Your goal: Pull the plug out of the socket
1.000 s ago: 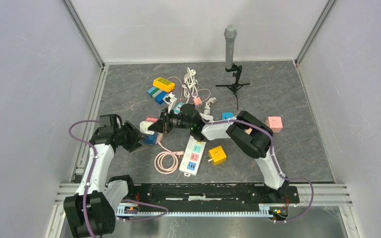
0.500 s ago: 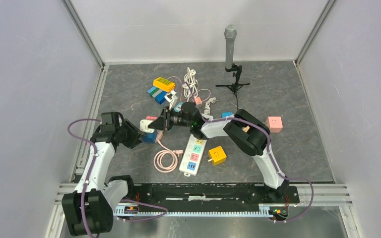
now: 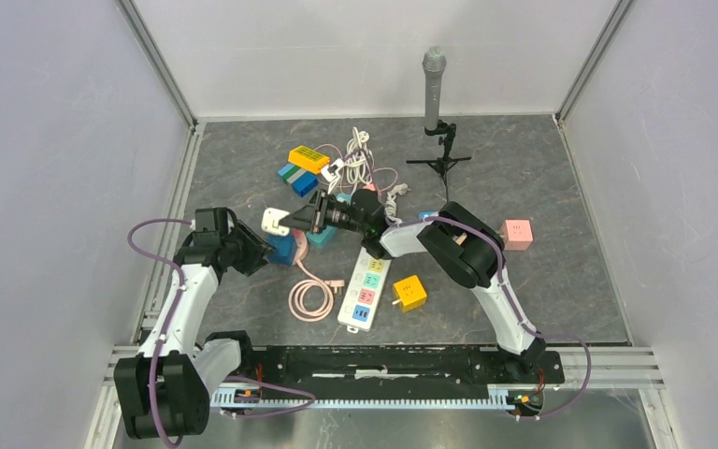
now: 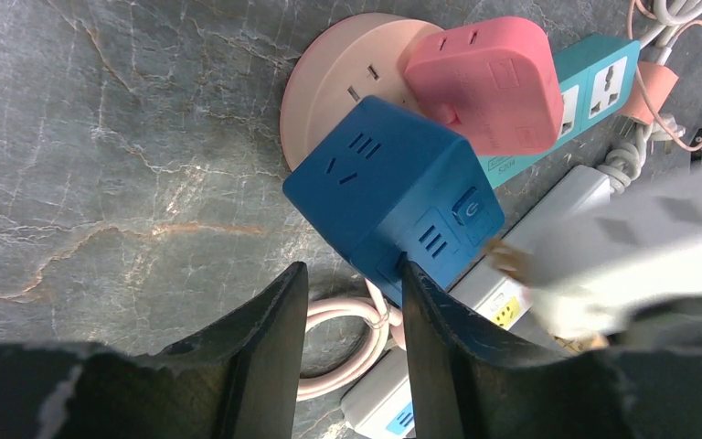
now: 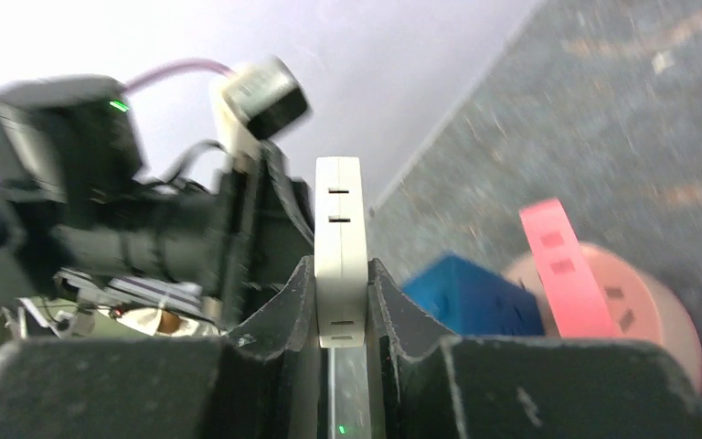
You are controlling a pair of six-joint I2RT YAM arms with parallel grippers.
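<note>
Grey marbled table (image 3: 542,168), pale walls (image 3: 355,56). Left gripper (image 4: 347,283), slightly parted, touches the blue cube socket (image 4: 393,192). Right gripper (image 5: 340,274) pinches the white plug (image 5: 339,210), now lifted clear of that socket, previously against it.

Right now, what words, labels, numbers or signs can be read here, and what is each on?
No words or numbers are readable.
Power symbol: on the round button of the blue cube.
Yellow sticker on the white power strip: too blurred to read.
Label on the yellow block: too small to read.
The white plug: no print shows.
</note>
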